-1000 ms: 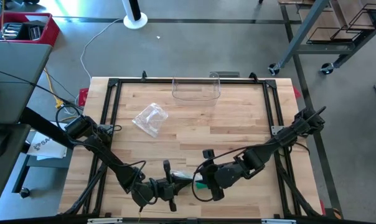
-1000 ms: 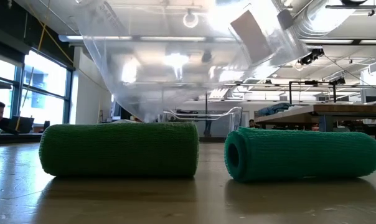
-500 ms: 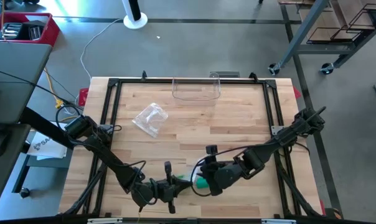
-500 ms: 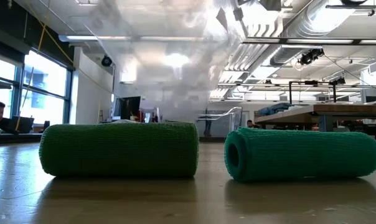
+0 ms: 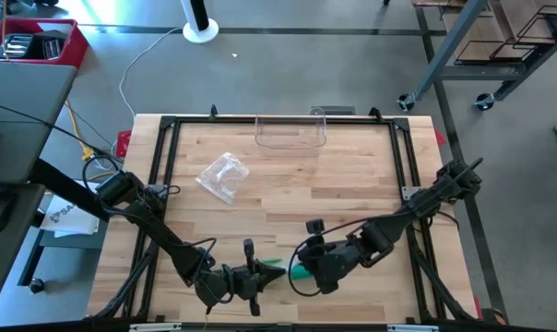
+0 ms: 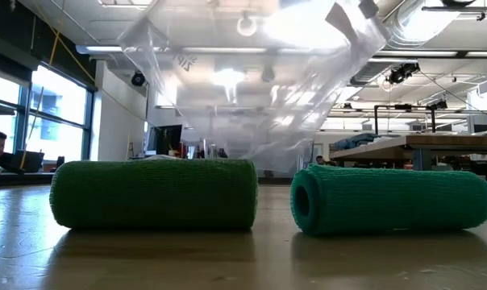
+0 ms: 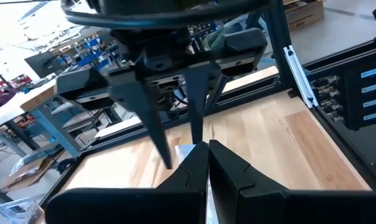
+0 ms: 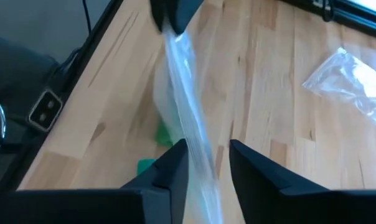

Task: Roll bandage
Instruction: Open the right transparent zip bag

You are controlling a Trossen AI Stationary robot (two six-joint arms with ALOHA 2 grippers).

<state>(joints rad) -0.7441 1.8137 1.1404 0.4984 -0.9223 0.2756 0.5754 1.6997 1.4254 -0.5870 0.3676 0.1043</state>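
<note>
The left gripper is clenched on a clear plastic bag – the right gripper stands open around it. Two green bandage rolls lie on the table beneath.

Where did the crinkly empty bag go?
In the high view, the empty bag lies on the table's left half, near the far edge, just left of the clear tray.

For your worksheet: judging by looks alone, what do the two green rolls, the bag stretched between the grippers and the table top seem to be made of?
Green rolls: apparently woven elastic fabric, matte, with a visible mesh texture.
Bag: thin clear plastic film, glossy, wrinkled and see-through.
Table top: light wood, probably butcher-block, with plank seams and a smooth finish.
</note>
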